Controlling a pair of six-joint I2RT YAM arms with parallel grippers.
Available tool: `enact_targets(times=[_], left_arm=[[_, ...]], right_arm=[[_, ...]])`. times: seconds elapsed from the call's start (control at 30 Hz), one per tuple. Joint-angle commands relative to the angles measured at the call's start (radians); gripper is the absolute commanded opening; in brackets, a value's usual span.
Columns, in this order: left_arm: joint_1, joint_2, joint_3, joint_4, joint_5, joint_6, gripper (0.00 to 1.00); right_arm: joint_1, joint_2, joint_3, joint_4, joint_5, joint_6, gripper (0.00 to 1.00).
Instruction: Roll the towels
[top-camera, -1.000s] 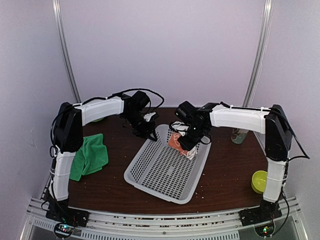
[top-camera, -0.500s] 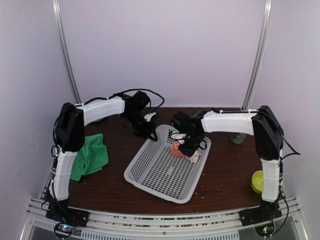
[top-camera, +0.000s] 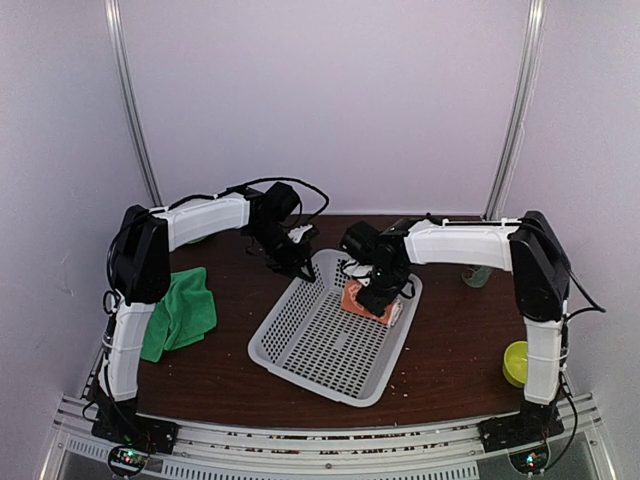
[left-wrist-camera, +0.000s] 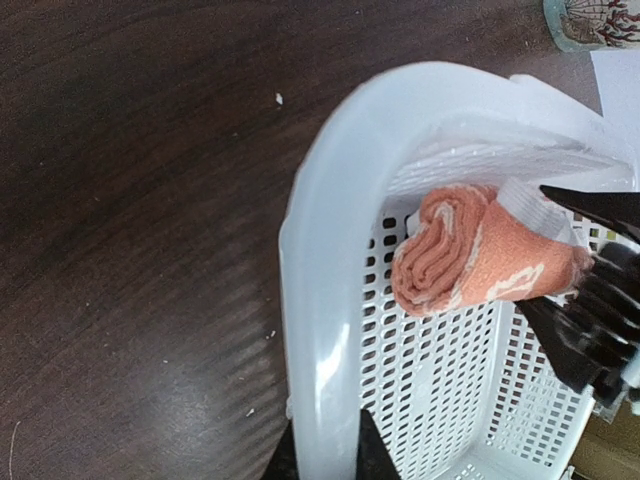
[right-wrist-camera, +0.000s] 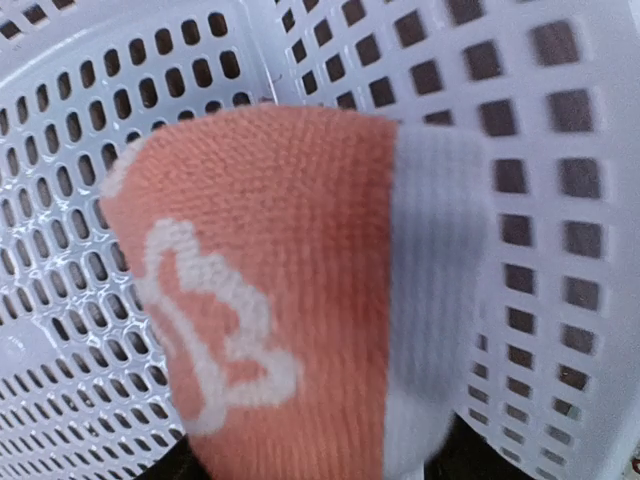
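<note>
Since orange towel (left-wrist-camera: 465, 255) dropped into basket (left-wrist-camera: 320, 300), right gripper (top-camera: 378, 297) has spread; left gripper (left-wrist-camera: 325, 450) pinches rim.

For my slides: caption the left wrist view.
Rolled orange towel lies in the white basket; the left gripper pinches its rim.

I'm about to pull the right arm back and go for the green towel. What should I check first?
1. Orange printed towel rolled: ok, the spiral end shows and the roll holds.
2. Roll inside the white perforated plastic basket: ok, lying on its floor near the far end.
3. Right gripper clear of the roll: cannot tell; its fingers sit either side of the roll's end.
4. Left gripper steadying the basket: ok, shut on the rim.
5. Bright green towel rolled: not ok, bunched loose on the dark wooden table, outside the basket.
</note>
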Motion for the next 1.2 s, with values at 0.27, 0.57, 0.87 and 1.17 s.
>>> enact_targets(times=[0.27, 0.57, 0.87, 1.17], left_arm=[[0.006, 0.029, 0.016, 0.075, -0.053, 0.084, 0.00], [0.003, 0.026, 0.014, 0.080, -0.045, 0.061, 0.00], [0.004, 0.026, 0.007, 0.085, -0.043, 0.057, 0.00], [0.005, 0.028, -0.001, 0.095, -0.045, 0.043, 0.00]], right_arm=[[0.004, -0.264, 0.046, 0.034, -0.081, 0.089, 0.76], [-0.006, -0.198, -0.027, 0.094, -0.116, 0.189, 0.29], [-0.027, -0.157, -0.124, 0.212, -0.091, 0.277, 0.27], [-0.072, -0.148, -0.119, 0.200, -0.134, 0.269, 0.33]])
